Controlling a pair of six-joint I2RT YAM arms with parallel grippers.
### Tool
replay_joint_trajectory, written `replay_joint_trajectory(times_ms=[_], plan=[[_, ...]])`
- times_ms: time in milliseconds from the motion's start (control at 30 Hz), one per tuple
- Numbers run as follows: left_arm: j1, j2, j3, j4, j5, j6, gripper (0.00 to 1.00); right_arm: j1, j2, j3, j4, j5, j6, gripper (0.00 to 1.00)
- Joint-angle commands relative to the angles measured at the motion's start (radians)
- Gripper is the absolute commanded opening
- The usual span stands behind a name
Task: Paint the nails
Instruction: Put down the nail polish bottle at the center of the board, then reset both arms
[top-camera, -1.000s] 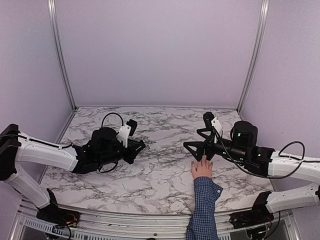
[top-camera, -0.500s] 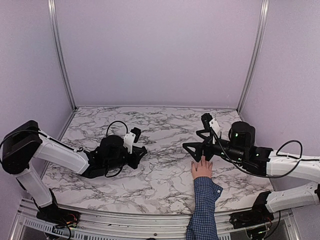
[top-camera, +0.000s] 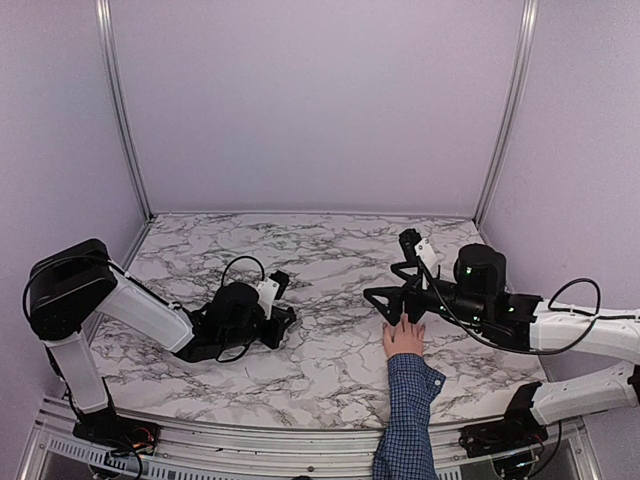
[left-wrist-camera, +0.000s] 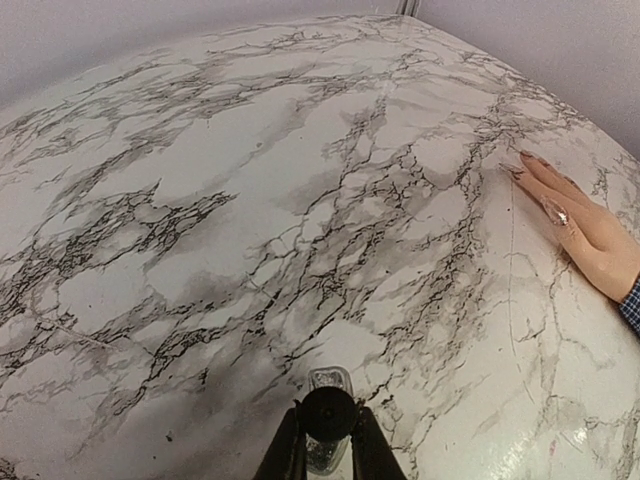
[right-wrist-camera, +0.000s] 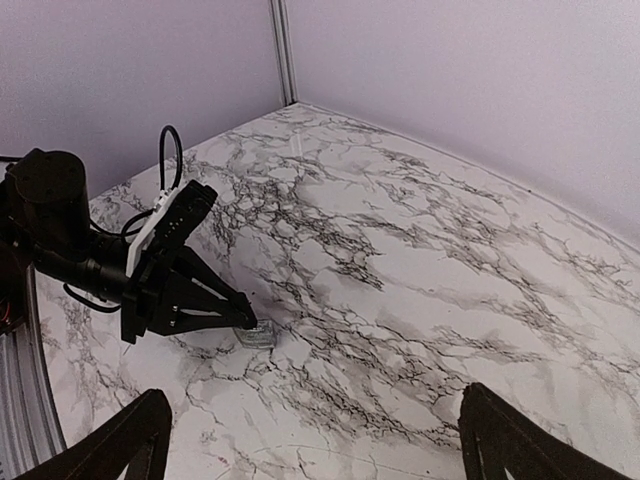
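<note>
on the marble table (top-camera: 330, 352), the left gripper (left-wrist-camera: 326, 412) is clamped tight on a small dark-capped bottle (left-wrist-camera: 328, 380), low against the surface and well apart from the pale hand (left-wrist-camera: 590, 232) lying flat to the right. the right gripper (top-camera: 392, 298), spread wide and holding nothing, hangs just over the fingertips and hides them from overhead. the nails (left-wrist-camera: 527, 158) show only from the left wrist, too small to judge for polish. the blue checked sleeve (top-camera: 407, 420) is cut off at the near edge.
</note>
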Motion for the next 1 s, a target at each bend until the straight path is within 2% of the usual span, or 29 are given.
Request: replay_joint_trajectory(times_ms=[0, 67, 200, 433, 567, 733, 967], plan=[[-0.002, 0.017, 0.020, 0.036, 0.015, 0.016, 0.09, -0.007, 0.009, 0.037, 0.023, 0.014, 0.004, 0.98], [-0.002, 0.008, 0.015, 0.036, 0.025, 0.019, 0.19, -0.008, 0.015, 0.044, 0.015, 0.014, 0.008, 0.98], [-0.006, -0.029, -0.002, 0.036, 0.029, 0.033, 0.28, -0.009, 0.028, 0.057, 0.003, 0.016, 0.017, 0.98], [-0.006, -0.150, -0.021, 0.017, 0.038, 0.027, 0.58, -0.030, 0.038, 0.076, 0.005, -0.001, 0.059, 0.98], [0.000, -0.266, -0.014, -0.045, 0.057, 0.001, 0.97, -0.067, 0.071, 0.119, -0.020, -0.011, 0.121, 0.98], [0.035, -0.403, 0.027, -0.207, 0.063, -0.054, 0.99, -0.069, 0.139, 0.194, -0.092, 0.030, 0.154, 0.98], [0.157, -0.567, 0.087, -0.444, 0.081, -0.086, 0.99, -0.073, 0.111, 0.193, -0.090, 0.093, 0.148, 0.98]])
